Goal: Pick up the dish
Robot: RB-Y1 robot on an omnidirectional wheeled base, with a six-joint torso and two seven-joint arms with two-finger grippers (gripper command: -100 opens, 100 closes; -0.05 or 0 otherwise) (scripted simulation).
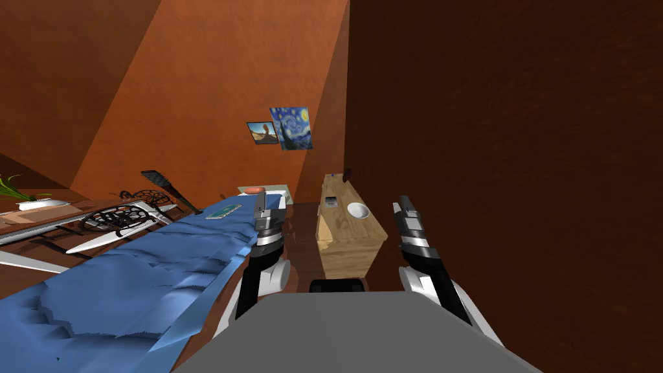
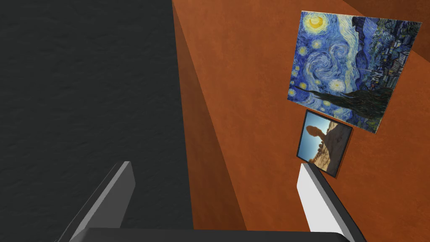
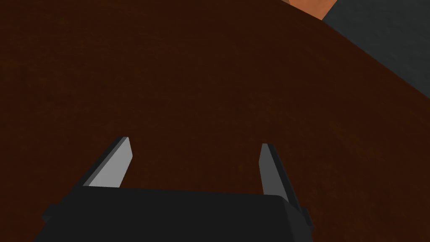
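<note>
Two arms raised, a white dish [image 1: 357, 210] sitting on the wooden cabinet [image 1: 349, 252] between them.
Small items at the cabinet's far end are too tiny to name. Both forearms point forward, the left gripper [image 1: 261, 202] and right gripper [image 1: 403, 202] spread wide, empty, apart from the dish. Blue-covered bed [image 1: 149, 272] lies left, dark brown wall [image 1: 505, 162] right.
</note>
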